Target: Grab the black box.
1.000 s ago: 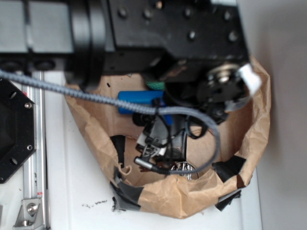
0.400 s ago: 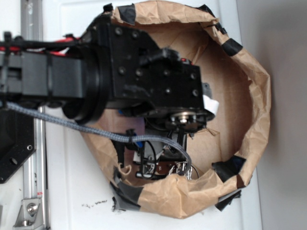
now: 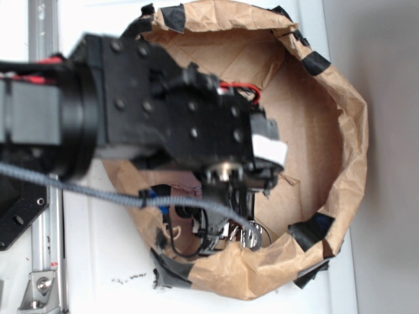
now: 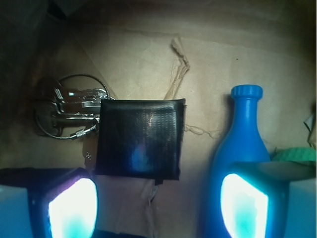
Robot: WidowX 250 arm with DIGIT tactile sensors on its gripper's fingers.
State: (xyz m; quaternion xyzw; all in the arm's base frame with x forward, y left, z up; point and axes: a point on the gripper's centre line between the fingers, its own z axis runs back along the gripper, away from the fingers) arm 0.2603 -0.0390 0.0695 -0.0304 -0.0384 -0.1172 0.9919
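Observation:
In the wrist view the black box [image 4: 138, 139] lies flat on the brown paper floor of the bag, small and nearly square with a dull sheen. My gripper [image 4: 158, 208] is open above the floor, with the box just ahead of the jaws and nearer the left finger [image 4: 72, 208]. The right finger [image 4: 245, 206] overlaps the blue bottle [image 4: 242, 139]. In the exterior view the gripper [image 3: 219, 229] reaches down inside the bag near its front rim, and the arm hides the box.
A key ring with keys [image 4: 69, 111] touches the box's left side and also shows in the exterior view [image 3: 252, 234]. A green ball [image 4: 297, 154] lies right of the bottle. The paper bag's rim [image 3: 347, 131] surrounds everything. A black hexagonal plate [image 3: 16, 216] and a metal rail [image 3: 42, 261] lie to the left.
The arm has swung from the top of the picture down over the bag, and the gripper has sunk lower toward the bag's front rim. The arm now covers most of the blue bottle.

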